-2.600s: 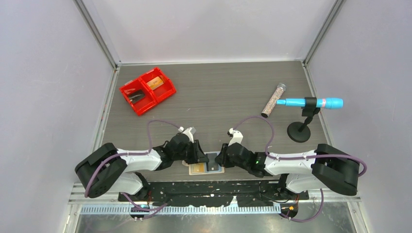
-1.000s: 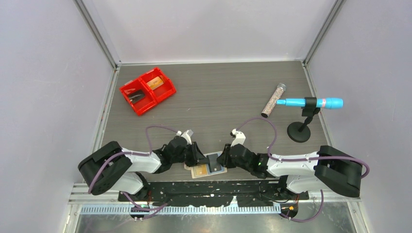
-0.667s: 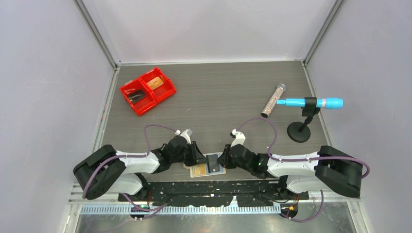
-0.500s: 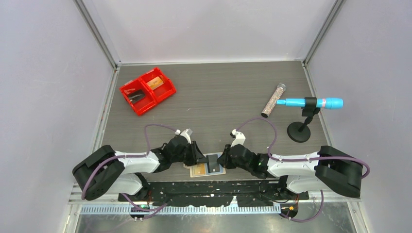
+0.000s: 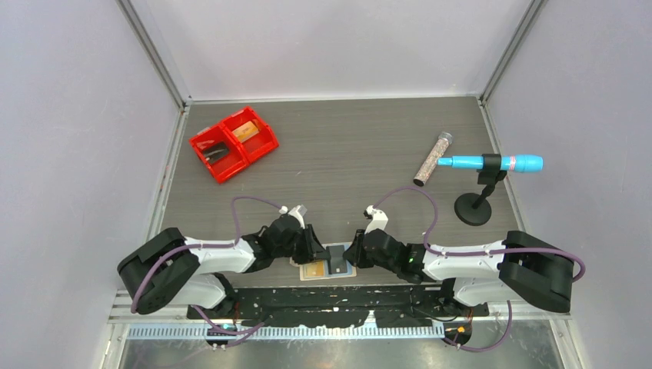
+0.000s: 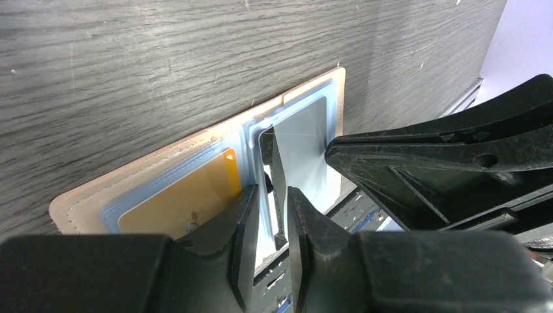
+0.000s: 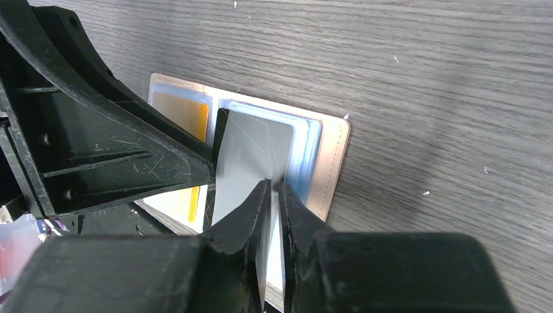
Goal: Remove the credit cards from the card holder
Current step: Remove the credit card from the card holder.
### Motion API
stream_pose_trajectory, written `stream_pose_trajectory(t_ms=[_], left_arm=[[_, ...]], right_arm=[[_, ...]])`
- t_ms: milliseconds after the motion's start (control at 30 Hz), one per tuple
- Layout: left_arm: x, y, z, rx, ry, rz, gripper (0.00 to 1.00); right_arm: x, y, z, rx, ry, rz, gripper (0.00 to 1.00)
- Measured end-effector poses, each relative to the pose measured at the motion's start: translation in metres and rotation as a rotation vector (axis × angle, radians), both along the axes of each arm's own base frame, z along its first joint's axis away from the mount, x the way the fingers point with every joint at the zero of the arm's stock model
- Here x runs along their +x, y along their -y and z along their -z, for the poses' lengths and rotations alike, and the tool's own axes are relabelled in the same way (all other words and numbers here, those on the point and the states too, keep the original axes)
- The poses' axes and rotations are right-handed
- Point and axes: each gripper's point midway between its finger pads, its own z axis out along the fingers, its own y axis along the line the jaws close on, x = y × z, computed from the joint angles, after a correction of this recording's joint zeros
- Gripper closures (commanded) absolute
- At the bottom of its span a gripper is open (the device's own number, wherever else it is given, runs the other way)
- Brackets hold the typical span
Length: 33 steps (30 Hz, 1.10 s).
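The card holder [image 5: 311,270] lies spread open at the table's near edge, with a tan rim [image 6: 163,163] and blue-grey pockets. A yellow credit card [image 6: 182,195] sits in its left pocket. A grey credit card [image 7: 254,150] stands tilted up out of the right pocket. My right gripper [image 7: 275,186] is shut at that card's right edge. My left gripper [image 6: 274,195] faces it from the left. Its jaws are nearly together over the holder's middle sleeve and the grey card's dark side edge. In the top view the left gripper [image 5: 315,250] and the right gripper [image 5: 350,255] meet over the holder.
A red two-compartment bin [image 5: 233,144] stands at the back left. A glitter tube [image 5: 433,159] and a blue marker [image 5: 492,163] on a black stand [image 5: 473,209] are at the right. The holder's near side lies just short of the table edge above the black base frame.
Hardly anything has moved over the last second. The left wrist has shifted slightly at the holder. The right gripper has stayed at the grey card.
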Motion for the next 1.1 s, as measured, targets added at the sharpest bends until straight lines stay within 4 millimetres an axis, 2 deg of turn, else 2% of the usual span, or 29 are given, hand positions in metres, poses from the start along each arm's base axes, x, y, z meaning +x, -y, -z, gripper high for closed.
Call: stream_pose_trajectory(t_ms=[167,433,1100], left_arm=[[0.000,0.003,0.000,-0.010,-0.012,-0.007,0.78],[0.000,0.004,0.000,-0.021,-0.034,-0.025,1.00],[-0.003,0.003,-0.010,-0.090,0.015,-0.014,1.00]], right_arm=[[0.000,0.000,0.000,0.000,-0.001,0.001,0.83],[0.000,0.000,0.001,0.002,-0.003,0.004,0.83],[-0.002,0.008,0.001,0.011,-0.003,0.027,0.83]])
